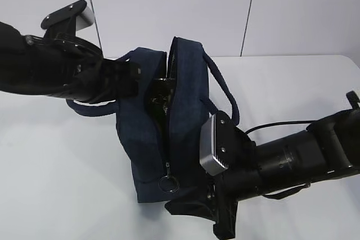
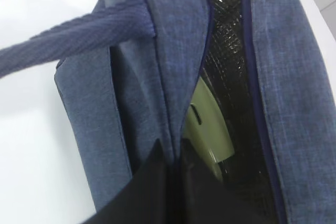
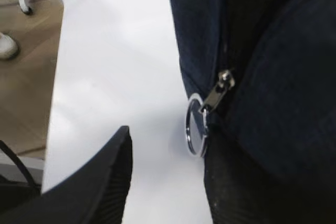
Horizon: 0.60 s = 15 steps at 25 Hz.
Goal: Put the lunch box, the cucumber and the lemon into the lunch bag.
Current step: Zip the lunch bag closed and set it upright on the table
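The navy lunch bag (image 1: 185,111) stands on the table with its zipper open along the top. My left gripper (image 1: 147,85) is shut on the fabric edge of the bag's opening (image 2: 175,171). Inside, against the dark lining, shows the sage-green lid of the lunch box (image 2: 210,124). My right gripper (image 1: 199,217) stands open at the bag's near end (image 3: 167,145). The metal ring pull (image 3: 195,125) hangs just above its right finger and is also seen in the exterior view (image 1: 167,184). The cucumber and the lemon are hidden.
A loop handle (image 2: 68,45) stretches across the left wrist view, and another (image 1: 222,82) hangs on the bag's right side. The white table (image 1: 56,167) spreads around the bag. Its edge and the wooden floor (image 3: 26,77) show at the left of the right wrist view.
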### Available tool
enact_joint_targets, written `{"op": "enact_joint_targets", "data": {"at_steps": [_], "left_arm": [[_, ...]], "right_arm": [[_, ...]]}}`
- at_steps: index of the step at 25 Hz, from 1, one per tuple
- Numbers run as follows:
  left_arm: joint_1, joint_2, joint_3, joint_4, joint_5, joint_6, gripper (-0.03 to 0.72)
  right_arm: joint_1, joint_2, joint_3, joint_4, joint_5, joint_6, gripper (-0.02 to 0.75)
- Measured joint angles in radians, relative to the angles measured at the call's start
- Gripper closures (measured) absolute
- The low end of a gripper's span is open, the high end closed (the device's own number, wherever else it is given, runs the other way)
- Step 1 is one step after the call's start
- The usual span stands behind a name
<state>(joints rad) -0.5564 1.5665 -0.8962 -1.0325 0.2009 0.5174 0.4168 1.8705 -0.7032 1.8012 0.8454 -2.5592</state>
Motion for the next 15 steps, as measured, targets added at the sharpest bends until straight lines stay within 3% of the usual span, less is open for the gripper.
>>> {"op": "enact_joint_targets", "data": {"at_steps": [15], "left_arm": [[0.000, 0.000, 0.000, 0.000, 0.000, 0.000, 0.691]], "right_arm": [[0.000, 0.071, -0.081, 0.004, 0.105, 0.136, 0.409]]}}
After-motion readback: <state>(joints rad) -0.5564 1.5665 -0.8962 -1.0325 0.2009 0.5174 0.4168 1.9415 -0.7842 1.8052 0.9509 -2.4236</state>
